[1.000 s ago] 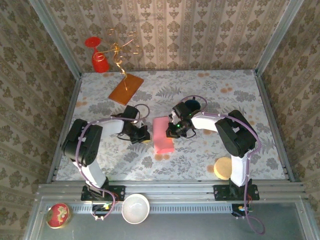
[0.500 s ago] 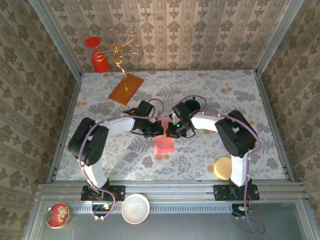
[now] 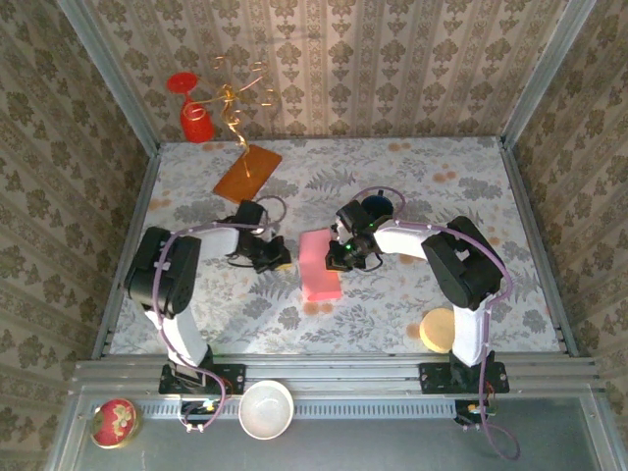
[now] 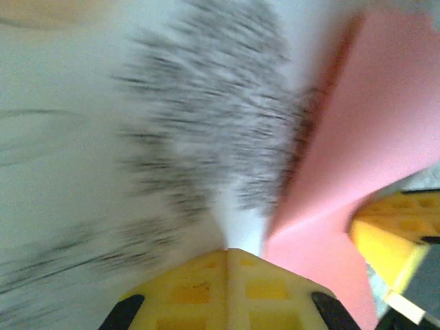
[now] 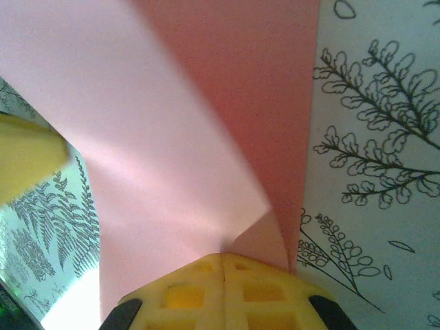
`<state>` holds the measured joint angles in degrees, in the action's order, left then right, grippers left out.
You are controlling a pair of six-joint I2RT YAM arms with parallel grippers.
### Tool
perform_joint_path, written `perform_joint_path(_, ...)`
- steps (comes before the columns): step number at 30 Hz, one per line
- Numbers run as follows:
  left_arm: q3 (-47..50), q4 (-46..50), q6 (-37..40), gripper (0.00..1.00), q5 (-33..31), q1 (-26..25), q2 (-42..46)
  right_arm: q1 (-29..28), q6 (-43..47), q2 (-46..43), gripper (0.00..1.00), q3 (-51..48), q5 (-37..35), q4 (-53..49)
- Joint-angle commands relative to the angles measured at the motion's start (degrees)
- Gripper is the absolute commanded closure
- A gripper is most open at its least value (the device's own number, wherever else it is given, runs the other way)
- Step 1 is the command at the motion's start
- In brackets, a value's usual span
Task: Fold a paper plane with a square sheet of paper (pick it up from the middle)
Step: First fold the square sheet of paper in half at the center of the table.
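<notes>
Sheet of paper point(image 3: 320, 267) at frame centre was pinched by the right pincer point(image 3: 336, 259); left pincer point(image 3: 279, 259) stayed closed, empty. Better to crease slowly.

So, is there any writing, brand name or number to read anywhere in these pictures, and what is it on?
None can be read.
The sheet of paper is plain pink; the orange board and the white bowl show no lettering.
The table and the walls carry only plant patterns.
The gold design on the round red tin is too small to make out.

Lab booth, aluminium frame point(image 3: 334, 373) (wallpapered walls point(image 3: 392, 59))
</notes>
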<state>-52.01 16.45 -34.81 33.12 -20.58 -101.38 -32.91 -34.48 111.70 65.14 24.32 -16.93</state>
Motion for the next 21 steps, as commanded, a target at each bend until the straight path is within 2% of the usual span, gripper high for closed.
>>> perform_joint_path(1, 0.18, 4.79, 2.77, 1.00, -3.95, 0.99, 3.87, -0.14, -0.11, 5.48, 0.97, -4.24, -11.06, -14.74)
perform_joint_path(5, -1.60, -2.66, -0.16, 1.00, 0.04, -4.50, 6.03, -0.14, -0.50, 5.39, 0.96, -4.31, -10.57, -14.19)
perform_joint_path(8, -2.83, -9.25, -3.58, 1.00, 2.45, -8.24, 2.92, -0.23, -0.71, 5.73, 0.97, -4.37, -10.25, -14.14)
perform_joint_path(11, -5.32, -9.63, -4.48, 1.00, 2.13, -9.43, -1.94, -0.23, -0.69, 5.90, 0.97, -4.54, -10.08, -14.10)
perform_joint_path(19, -5.58, -9.53, -2.53, 1.00, 1.01, -5.82, -7.69, -0.15, -0.09, 6.51, 0.97, -4.81, -10.90, -14.10)
perform_joint_path(21, -4.59, -8.04, -0.38, 1.00, -0.36, -2.76, -7.63, -0.13, 0.00, 6.60, 0.97, -4.85, -11.54, -14.43)
